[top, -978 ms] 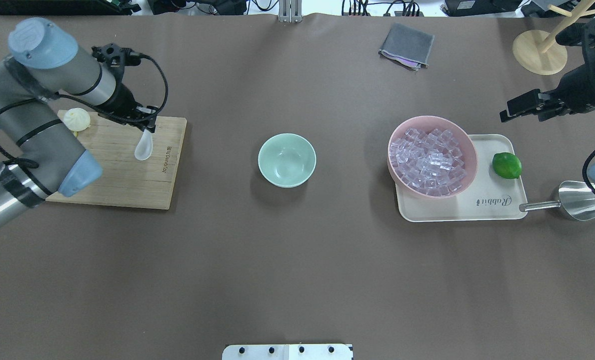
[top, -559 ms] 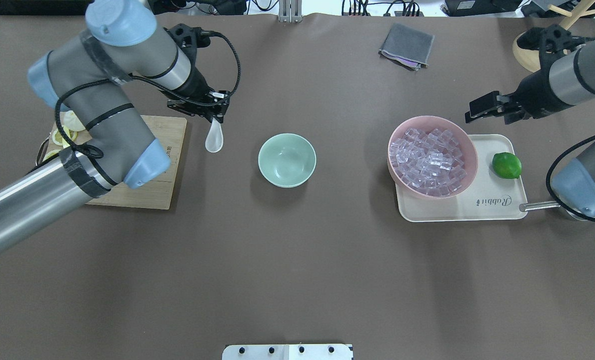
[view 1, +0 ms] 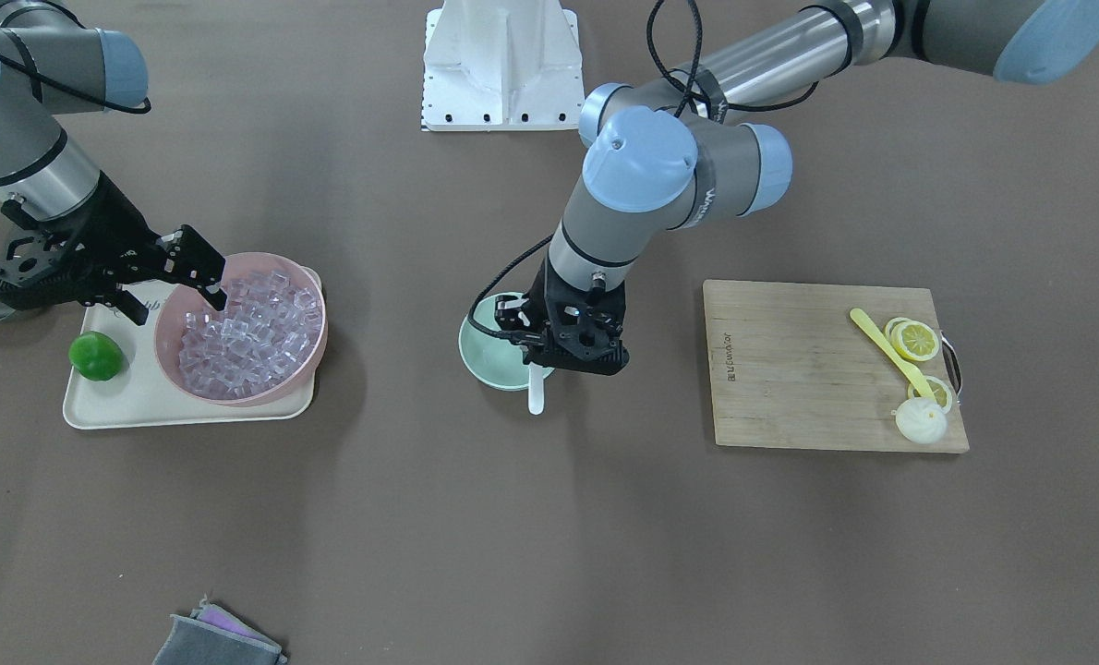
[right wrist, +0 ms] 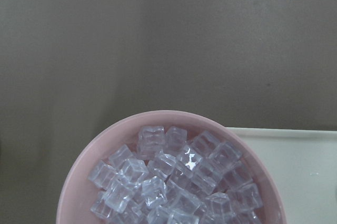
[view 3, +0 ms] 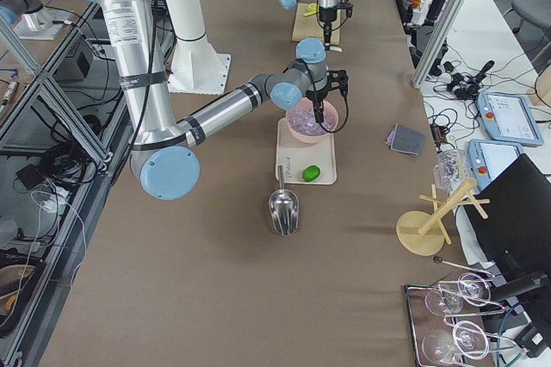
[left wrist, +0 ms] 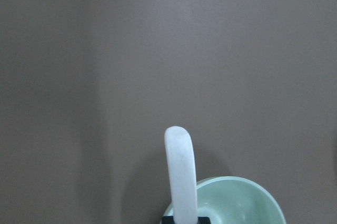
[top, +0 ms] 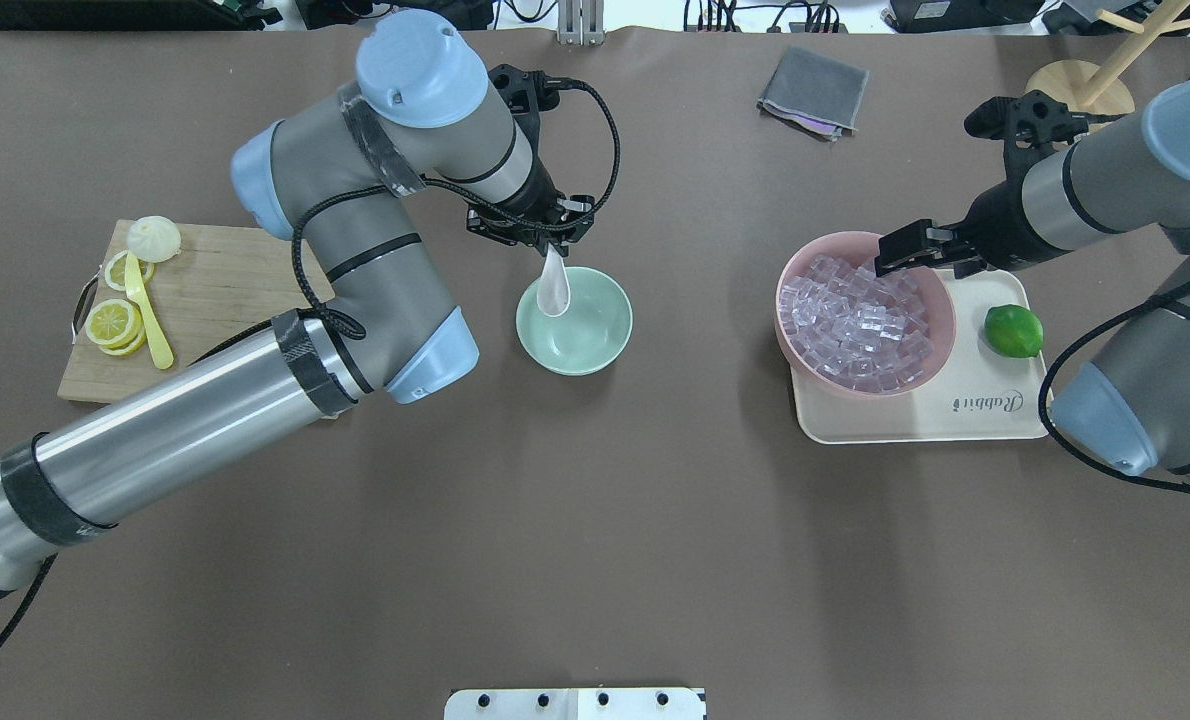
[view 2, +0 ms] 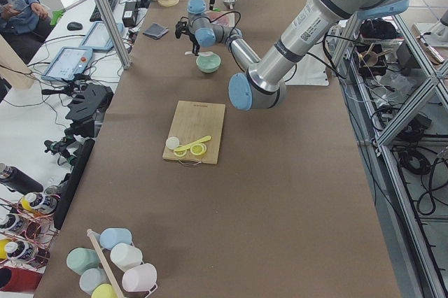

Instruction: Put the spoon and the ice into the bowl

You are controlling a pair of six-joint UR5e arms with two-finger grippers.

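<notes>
My left end effector (top: 552, 243) holds the spoon (top: 554, 288) over the bowl (top: 605, 345); I judge lowering and releasing comes next. My right end effector (top: 910, 258), spread wide, hangs over the ice (top: 860, 325).

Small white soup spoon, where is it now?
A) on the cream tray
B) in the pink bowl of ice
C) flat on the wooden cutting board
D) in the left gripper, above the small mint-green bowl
D: the left gripper pinches the small white soup spoon, scoop hanging above the small mint-green bowl.
</notes>
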